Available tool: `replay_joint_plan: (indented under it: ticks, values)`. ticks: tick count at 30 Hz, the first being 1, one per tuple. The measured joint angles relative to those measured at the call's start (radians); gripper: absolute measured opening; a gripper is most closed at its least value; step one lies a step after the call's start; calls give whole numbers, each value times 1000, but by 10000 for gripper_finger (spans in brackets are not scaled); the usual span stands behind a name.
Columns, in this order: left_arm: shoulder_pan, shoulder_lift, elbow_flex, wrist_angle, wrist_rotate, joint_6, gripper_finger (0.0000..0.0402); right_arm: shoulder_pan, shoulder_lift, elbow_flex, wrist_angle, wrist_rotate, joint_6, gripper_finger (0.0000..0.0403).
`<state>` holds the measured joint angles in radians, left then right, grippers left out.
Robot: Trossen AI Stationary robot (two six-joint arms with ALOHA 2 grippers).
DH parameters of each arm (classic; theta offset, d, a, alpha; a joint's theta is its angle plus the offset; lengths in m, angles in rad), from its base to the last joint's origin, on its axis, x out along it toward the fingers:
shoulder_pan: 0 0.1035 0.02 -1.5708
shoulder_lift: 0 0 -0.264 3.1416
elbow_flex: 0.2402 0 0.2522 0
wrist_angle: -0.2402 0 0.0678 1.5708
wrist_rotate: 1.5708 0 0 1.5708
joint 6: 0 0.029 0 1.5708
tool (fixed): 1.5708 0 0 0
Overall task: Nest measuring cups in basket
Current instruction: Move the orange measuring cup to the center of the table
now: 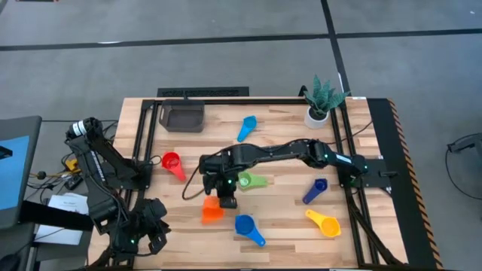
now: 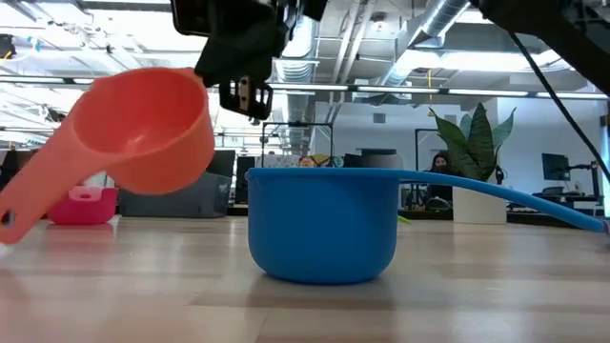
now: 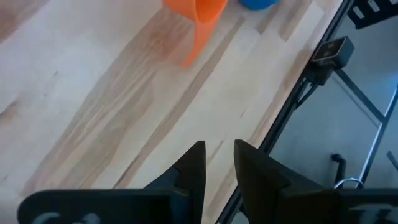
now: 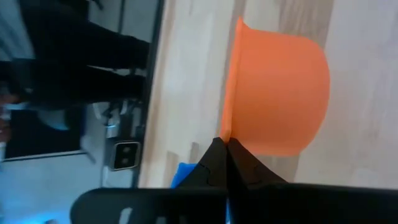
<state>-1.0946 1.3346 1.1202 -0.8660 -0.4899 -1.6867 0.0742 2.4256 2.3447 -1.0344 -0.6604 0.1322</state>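
My right gripper [image 1: 224, 200] reaches in over the table's middle near part and is shut on the orange cup [image 2: 143, 124], which is off the table. The blue cup [image 2: 324, 224] stands on its base just beside it, its handle pointing away. The red [image 1: 172, 161], light blue [image 1: 247, 128], green [image 1: 252, 181], dark blue [image 1: 315, 190] and yellow [image 1: 324, 223] cups lie scattered on the table. The dark basket [image 1: 184, 117] stands at the far left. My left gripper [image 3: 217, 168] waits at the near left corner, narrowly open and empty. My right gripper pinches the orange cup's rim [image 4: 226, 134] between its two fingertips, on the side away from the handle. The fingers come from above. The cup is lifted clear and hangs tilted, its handle [image 2: 38, 205] slanting down below the bowl.
A white pot with a plant [image 1: 320, 104] stands at the far right corner. A black frame rail [image 1: 147, 143] runs along the table's left and right sides. Bare wood lies between the basket and the cups.
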Motion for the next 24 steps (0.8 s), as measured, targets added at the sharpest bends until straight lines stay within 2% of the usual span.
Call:
replay_joint_plan:
  ticks: [4,13,19,24]
  values:
    - [15,0,0,-10,-6,16,70,-33,0,0,0,-79,-28,3]
    - [121,0,0,-136,-13,120,70,-101,1,-36,65,-126,-116,4]
    - [263,-43,0,-238,2,261,70,-138,2,-129,97,-223,-138,4]
    - [401,-144,0,-233,-59,381,70,-161,2,-190,101,-283,-185,9]
